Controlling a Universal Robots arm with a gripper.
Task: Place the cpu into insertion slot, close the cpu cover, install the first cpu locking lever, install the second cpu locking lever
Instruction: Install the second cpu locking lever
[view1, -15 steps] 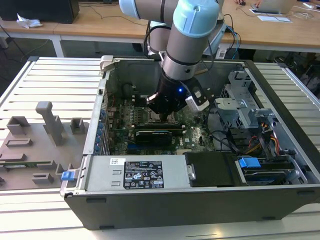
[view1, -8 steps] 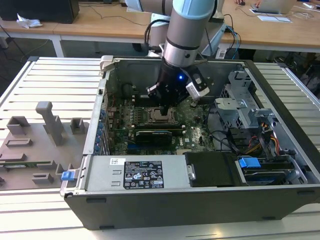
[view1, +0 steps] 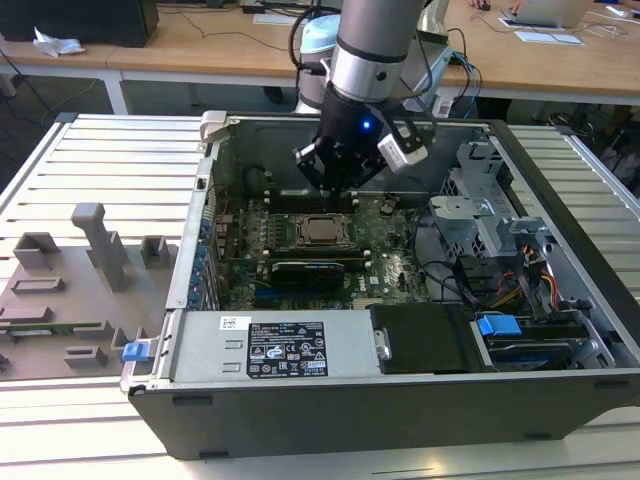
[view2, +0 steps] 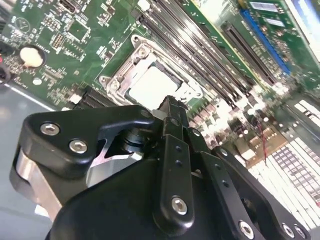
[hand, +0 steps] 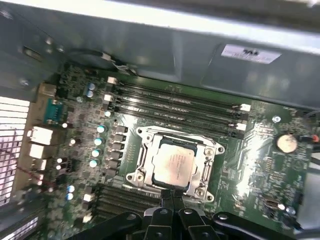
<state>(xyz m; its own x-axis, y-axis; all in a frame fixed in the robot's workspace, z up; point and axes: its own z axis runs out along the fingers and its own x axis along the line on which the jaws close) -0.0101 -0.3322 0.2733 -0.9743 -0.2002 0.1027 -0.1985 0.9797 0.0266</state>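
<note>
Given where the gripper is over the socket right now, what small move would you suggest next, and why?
Probably a short, careful descent at the cover's edge to press it. In the first wrist view the cpu already lies in the insertion slot with the cpu cover framing it, and the gripper sits with its tips together at the cover's near edge. A locking lever can be made out.

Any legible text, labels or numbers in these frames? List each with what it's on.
Nothing can be read as text.
Black label on the power supply: print too small to read.
White sticker beside it: too small to read.
White label on the case wall: blurred.
Markings on the cpu top: blurred.
</note>
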